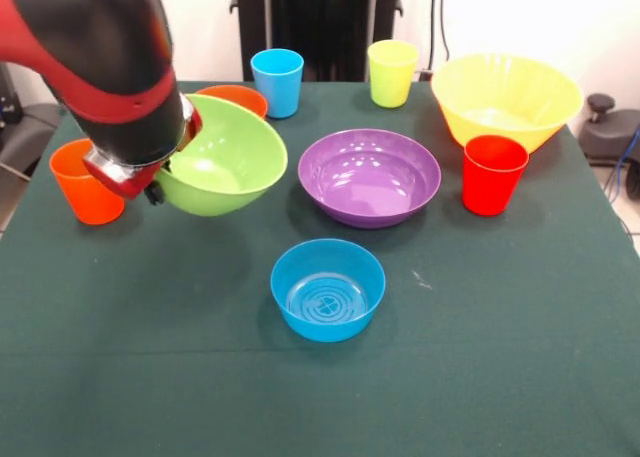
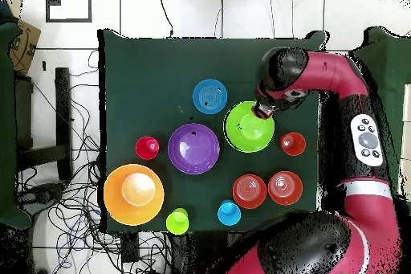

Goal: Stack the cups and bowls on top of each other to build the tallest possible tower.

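No tower stands yet. The tool (image 1: 158,182) pinches the rim of the medium lime green plastic bowl (image 1: 222,157), held tilted, with the small blue plastic bowl (image 1: 328,289) nearby on the table (image 1: 480,377). Only the overhead view shows two more small orange bowls (image 2: 267,190) behind the tool.

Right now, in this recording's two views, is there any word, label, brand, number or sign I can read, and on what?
No readable text in either view.
Small blue bowl: a moulded round mark on its inside bottom, too small to read.
Grey panel on the robot arm: buttons only, no legible lettering.
Cardboard box on the floor: no print can be made out.
The other cups and bowls show no labels.
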`<action>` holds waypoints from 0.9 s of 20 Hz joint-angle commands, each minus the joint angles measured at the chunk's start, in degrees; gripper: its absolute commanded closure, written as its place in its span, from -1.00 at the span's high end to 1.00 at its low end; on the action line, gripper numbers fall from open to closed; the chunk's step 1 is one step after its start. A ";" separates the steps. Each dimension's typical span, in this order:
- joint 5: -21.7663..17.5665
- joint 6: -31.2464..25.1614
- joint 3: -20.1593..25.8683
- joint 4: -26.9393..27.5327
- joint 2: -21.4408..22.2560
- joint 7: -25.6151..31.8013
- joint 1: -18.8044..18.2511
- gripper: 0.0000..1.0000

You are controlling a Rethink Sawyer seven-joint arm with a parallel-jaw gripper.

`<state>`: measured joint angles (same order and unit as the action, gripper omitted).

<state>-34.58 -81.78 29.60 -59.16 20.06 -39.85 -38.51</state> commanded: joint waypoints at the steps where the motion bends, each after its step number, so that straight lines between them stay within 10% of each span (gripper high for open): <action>1: 6.66 -3.25 5.85 1.38 -3.01 9.14 -2.89 -1.00; 18: 16.09 8.65 9.40 -4.73 -7.06 3.48 -7.69 -1.00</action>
<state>-20.14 -80.41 35.40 -59.18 16.25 -39.85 -47.23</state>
